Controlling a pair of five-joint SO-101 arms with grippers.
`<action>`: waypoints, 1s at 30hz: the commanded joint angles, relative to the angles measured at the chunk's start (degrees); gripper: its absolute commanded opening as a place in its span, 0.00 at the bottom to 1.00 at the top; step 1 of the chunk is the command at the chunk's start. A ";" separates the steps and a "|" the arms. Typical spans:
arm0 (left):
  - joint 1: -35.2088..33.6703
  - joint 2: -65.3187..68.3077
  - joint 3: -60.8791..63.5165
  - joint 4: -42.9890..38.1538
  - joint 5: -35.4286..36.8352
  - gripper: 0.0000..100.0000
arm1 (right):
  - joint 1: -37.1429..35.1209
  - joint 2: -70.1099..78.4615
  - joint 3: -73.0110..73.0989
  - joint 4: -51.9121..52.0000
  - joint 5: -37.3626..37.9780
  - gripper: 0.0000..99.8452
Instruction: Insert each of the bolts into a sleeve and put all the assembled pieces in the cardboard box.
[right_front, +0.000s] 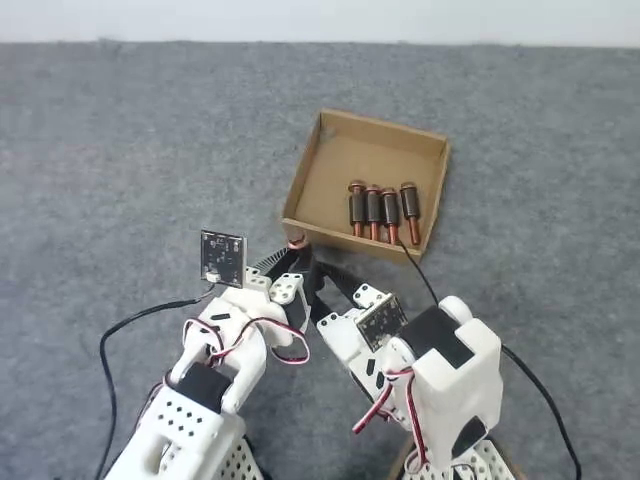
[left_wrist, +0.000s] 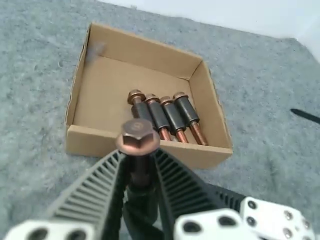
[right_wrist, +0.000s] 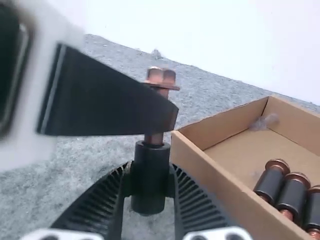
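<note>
My left gripper (left_wrist: 137, 162) is shut on a copper bolt (left_wrist: 138, 137) and holds it upright, head up, just in front of the cardboard box (left_wrist: 100, 142). The bolt's shaft (right_wrist: 155, 135) enters a black sleeve (right_wrist: 149, 172), on which my right gripper (right_wrist: 149, 176) is shut from below. In the high view the two grippers meet by the box's near corner: the bolt head (right_front: 297, 243), my left gripper (right_front: 293, 266) and my right gripper (right_front: 320, 292). Several assembled pieces (right_front: 381, 210) (left_wrist: 167, 115) (right_wrist: 285, 192) lie side by side inside the box (right_front: 300, 185).
Grey carpet (right_front: 130, 170) covers the table, with free room left of the box. A black cable (right_front: 425, 275) runs from the box's near edge to the right arm. A white wall (right_wrist: 225, 35) rises behind the carpet's far edge.
</note>
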 joint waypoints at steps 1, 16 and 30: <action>0.09 0.53 -0.40 1.67 -0.79 0.01 | 2.07 -3.47 1.85 -2.07 1.49 0.01; 5.36 0.18 -0.40 8.53 -0.18 0.23 | 2.15 -3.47 1.85 -3.38 1.49 0.01; -1.85 0.00 -0.40 5.71 0.53 0.24 | 4.18 -3.47 1.85 -3.30 1.49 0.01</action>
